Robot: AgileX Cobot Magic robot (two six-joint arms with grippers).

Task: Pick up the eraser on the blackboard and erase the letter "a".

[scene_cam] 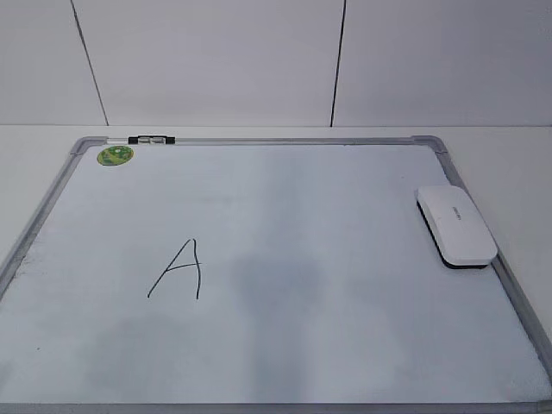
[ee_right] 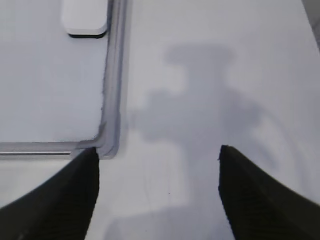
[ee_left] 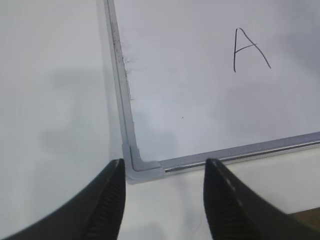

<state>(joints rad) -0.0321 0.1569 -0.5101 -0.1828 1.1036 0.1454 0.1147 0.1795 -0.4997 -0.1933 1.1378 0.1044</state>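
Right now the blackboard (scene_cam: 285, 216) fills most of the exterior view, lying flat on a white table (scene_cam: 517, 155), its grey frame running along every edge. Toward the right side of that frame the eraser (scene_cam: 456, 224) rests on the board, white side up with its dark underside showing at the lower end, lying slantwise and reaching right up to the right-hand frame rail. In the lower left part of the board sits a thin black capital letter "A" (scene_cam: 179, 270), angular, well apart from the eraser; no small cursive letter can be made out in any view. At the upper left corner a green round sticker (scene_cam: 115, 155) lies on the board, and just beside it, on the top rail, a black-and-white marker (scene_cam: 151, 139).

Neither arm shows in the exterior view. Along the bottom of the left wrist view the left gripper (ee_left: 162, 185) hangs with its dark fingers (ee_left: 107, 205) spread wide and nothing between them, above a corner of the board frame. Low in the right wrist view the right gripper (ee_right: 157, 175) is likewise wide apart and empty, over bare table beside another board corner, with one end of the eraser at the upper left of the frame
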